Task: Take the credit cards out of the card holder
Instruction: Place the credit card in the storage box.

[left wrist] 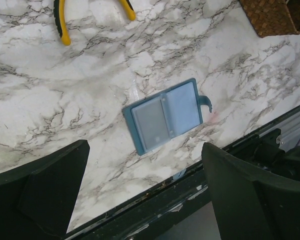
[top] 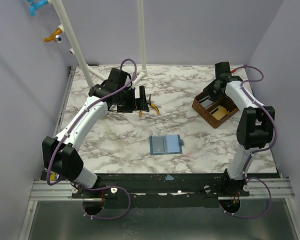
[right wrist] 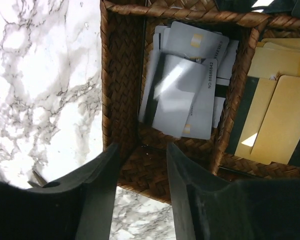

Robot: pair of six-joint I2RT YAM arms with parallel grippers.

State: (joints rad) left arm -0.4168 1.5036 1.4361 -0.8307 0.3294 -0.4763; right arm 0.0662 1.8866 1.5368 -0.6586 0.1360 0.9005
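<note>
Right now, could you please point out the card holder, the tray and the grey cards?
Card holder (left wrist: 165, 121): left wrist view, middle of its open inside.
Tray (right wrist: 119, 75): right wrist view, woven left wall.
Grey cards (right wrist: 182, 95): right wrist view, face of the top card.

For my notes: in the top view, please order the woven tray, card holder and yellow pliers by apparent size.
1. woven tray
2. card holder
3. yellow pliers, unsure because the left gripper hides part of them.
</note>
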